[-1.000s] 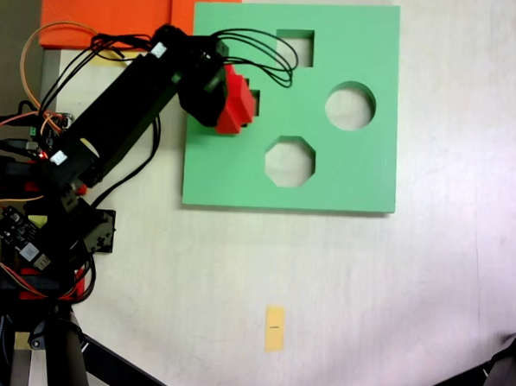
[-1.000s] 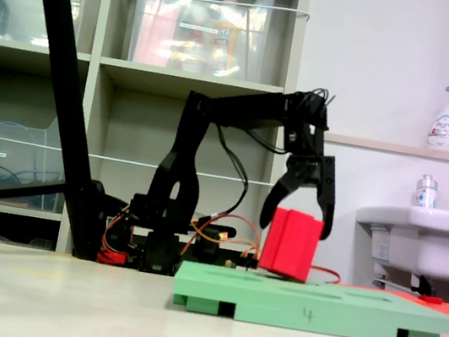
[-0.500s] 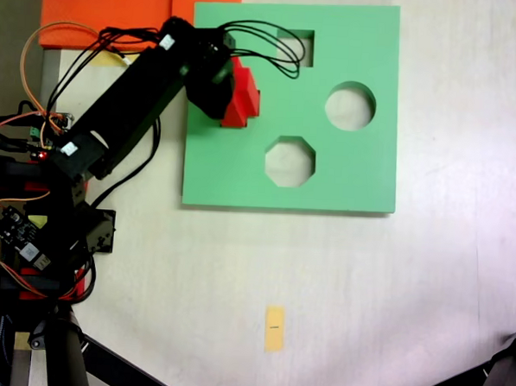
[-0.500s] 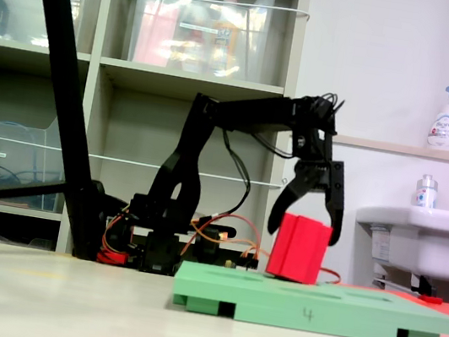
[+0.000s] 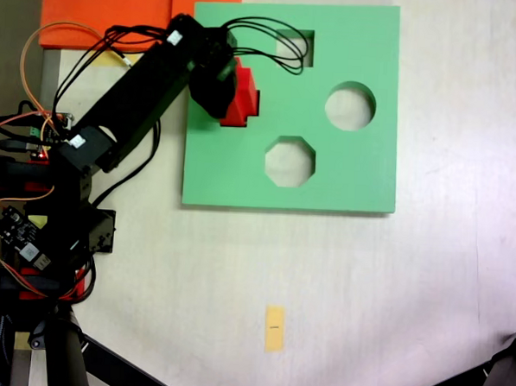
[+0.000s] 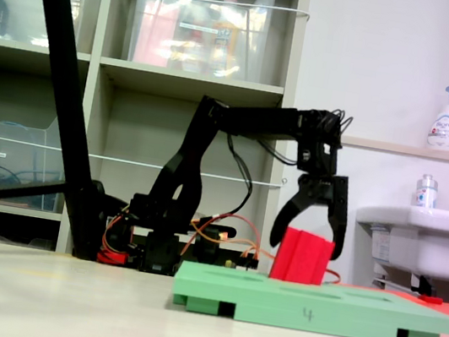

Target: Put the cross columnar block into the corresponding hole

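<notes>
The red cross columnar block (image 5: 245, 101) stands slightly tilted over the left part of the green foam board (image 5: 345, 180). My gripper (image 5: 231, 96) reaches in from the left and covers the block's left side. In the side-on fixed view, the gripper (image 6: 307, 243) is shut on the block (image 6: 301, 265), one finger on each flank near its top. The block's lower end is inside its hole in the board (image 6: 314, 307). The corresponding hole is hidden under the block and gripper.
The board also has a square cut-out (image 5: 298, 46), a round one (image 5: 349, 106) and an octagonal one (image 5: 289, 161). Orange foam sheets (image 5: 120, 8) lie at the top left. The arm's base and wiring (image 5: 40, 225) fill the left edge. A yellow tag (image 5: 274, 328) lies below.
The gripper has carried the block a little farther onto the board and lowered it. The block's bottom is now below the board's top.
</notes>
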Motion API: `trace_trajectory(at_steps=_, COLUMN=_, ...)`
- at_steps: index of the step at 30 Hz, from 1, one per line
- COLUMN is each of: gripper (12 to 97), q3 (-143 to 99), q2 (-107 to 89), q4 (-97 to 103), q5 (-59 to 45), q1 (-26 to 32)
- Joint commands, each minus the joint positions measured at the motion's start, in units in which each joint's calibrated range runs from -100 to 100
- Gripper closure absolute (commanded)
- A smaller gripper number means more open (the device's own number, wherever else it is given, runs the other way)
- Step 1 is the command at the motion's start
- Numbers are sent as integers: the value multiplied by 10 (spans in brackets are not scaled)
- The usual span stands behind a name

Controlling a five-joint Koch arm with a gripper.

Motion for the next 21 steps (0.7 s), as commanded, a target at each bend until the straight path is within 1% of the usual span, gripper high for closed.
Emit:
trace_trajectory(at_steps=1, gripper=624, q3=35, q2=3, q4=34, q5=4, q1=4)
trace_trajectory(at_steps=2, gripper=547, q3=35, q2=6, q4=40, q5=4, q1=4)
trace_trajectory(at_steps=4, gripper=483, q3=32, q2=6, q4=43, q5=4, q1=4)
trace_trajectory(at_steps=5, gripper=392, q3=27, q2=4, q4=43, q5=4, q1=4)
trace_trajectory(at_steps=6, gripper=319, q3=27, q2=-1, q4=43, q5=4, q1=4)
trace_trajectory(at_steps=7, gripper=269, q3=27, q2=-4, q4=43, q5=4, q1=3)
trace_trajectory(at_steps=11, gripper=143, q3=28, q2=-26, q4=43, q5=4, q1=2)
trace_trajectory(at_steps=13, gripper=136, q3=27, q2=-56, q4=37, q5=-1, q1=1)
trace_trajectory(at_steps=16, gripper=136, q3=27, q2=-158, q4=3, q5=-19, q1=-2)
trace_trajectory(at_steps=19, gripper=138, q3=27, q2=-300, q4=-57, q5=-94, q1=-18)
trace_trajectory(at_steps=21, gripper=138, q3=28, q2=-388, q4=-67, q5=-155, q1=-41)
